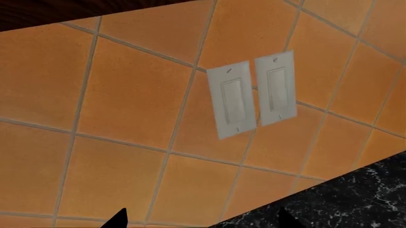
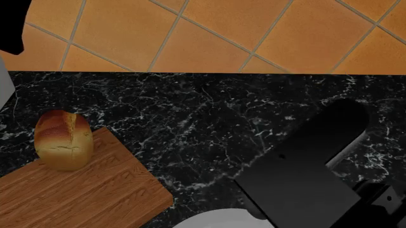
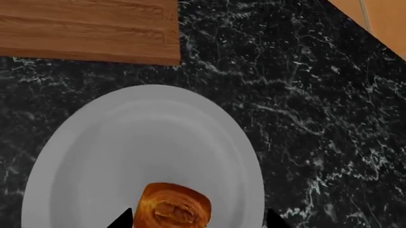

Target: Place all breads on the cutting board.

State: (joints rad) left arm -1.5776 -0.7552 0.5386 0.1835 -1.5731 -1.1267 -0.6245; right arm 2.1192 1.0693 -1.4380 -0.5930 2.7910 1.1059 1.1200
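One bread (image 2: 63,140) stands on the far corner of the wooden cutting board (image 2: 89,192) at the left of the head view. A second bread (image 3: 172,206) lies on a white plate (image 3: 127,142) beside the board's corner (image 3: 89,28). My right gripper (image 3: 198,221) hangs open over that plate, with one dark fingertip on each side of the bread, and does not grip it. My left gripper (image 1: 203,221) is open with nothing between its fingertips and faces the tiled wall above the counter. In the head view the bottom edge cuts off most of the plate (image 2: 212,219).
The black marble counter (image 2: 209,114) runs back to an orange tiled wall (image 2: 209,33). Two white switch plates (image 1: 254,97) sit on that wall. A dark part of the left arm (image 2: 13,23) shows at the head view's top left corner.
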